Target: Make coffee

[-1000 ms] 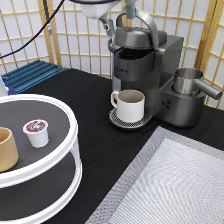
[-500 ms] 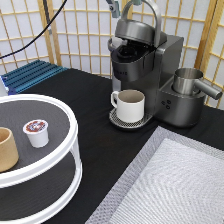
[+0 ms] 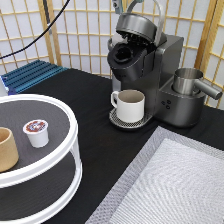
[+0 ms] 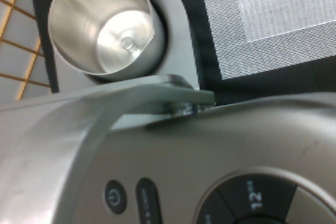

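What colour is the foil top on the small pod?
Brown and red on the small white plastic pod; exterior view shows it best.

Gripper (image 3: 116, 4) cropped at top (a fingertip visible).

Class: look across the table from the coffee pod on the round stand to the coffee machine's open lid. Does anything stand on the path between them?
Nothing visible blocks it. The coffee pod sits uncovered on the round stand; only bare black tabletop lies between it and the coffee machine, with the white mug low under its open lid.

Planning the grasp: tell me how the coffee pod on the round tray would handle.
The coffee pod looks small and plastic, so probably light and easily squeezed. It narrows toward its base, so a sideways nudge might tip it. Its foil top seems puncturable. The hand is mostly out of the exterior view.
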Robot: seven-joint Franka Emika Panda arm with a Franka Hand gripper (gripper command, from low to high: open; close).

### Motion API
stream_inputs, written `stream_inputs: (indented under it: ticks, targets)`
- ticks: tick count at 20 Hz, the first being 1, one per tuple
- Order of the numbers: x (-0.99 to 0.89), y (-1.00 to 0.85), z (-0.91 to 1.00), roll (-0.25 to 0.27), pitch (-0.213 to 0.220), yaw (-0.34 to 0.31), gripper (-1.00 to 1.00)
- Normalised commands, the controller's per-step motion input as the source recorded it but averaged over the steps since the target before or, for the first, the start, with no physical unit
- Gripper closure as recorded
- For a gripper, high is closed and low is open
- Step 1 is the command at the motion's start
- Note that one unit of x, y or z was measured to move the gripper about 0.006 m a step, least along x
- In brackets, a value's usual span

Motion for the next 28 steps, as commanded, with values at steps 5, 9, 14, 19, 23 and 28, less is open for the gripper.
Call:
stream_inputs:
  ticks: [5,9,14,19,23,28]
  targets:
    - [0.35,0.48,0.21,-0.119,0.154,0.0,-1.0]
    - [0.39,0.41,0.26,-0.111,0.165,0.0,-1.0]
    - [0.02,-0.12,0.83,0.022,0.111,-0.012,-1.0]
    - [-0.19,-0.81,0.6,0.119,0.059,-0.007,-1.0]
    - [-0.17,-1.0,-0.03,0.004,0.013,-0.014,-1.0]
    - [-0.18,-0.97,-0.49,-0.016,-0.055,-0.032,-1.0]
